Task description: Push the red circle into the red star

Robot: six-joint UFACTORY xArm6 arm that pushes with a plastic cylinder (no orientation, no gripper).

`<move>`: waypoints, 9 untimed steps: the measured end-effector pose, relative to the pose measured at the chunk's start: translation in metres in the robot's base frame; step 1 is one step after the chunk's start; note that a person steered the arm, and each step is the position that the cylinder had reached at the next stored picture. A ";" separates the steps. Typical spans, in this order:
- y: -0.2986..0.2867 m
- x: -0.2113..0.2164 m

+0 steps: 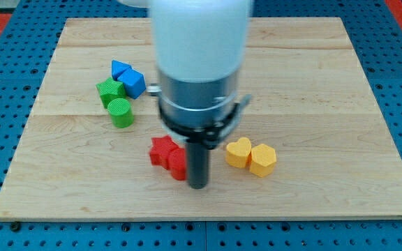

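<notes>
Camera view. My tip [197,185]: bare rod, no jaws to part or close; stood touching the red circle [178,164] on its right, placed, I judge, to drive it leftward. Red circle: below board centre, already against the red star [162,150], which lay up-left of it. Round, so no long axis or heading could be read; the star likewise pointed nowhere readable.

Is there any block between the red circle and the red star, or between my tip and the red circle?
Nothing visible. The red circle already touches the red star, and my tip stands directly at the circle's right side.
</notes>
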State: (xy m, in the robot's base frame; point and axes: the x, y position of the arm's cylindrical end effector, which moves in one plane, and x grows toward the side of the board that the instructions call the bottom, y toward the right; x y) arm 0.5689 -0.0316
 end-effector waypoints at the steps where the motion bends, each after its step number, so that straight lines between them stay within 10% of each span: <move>1: -0.057 -0.006; 9: -0.083 -0.017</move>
State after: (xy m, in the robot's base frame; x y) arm 0.5521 -0.1143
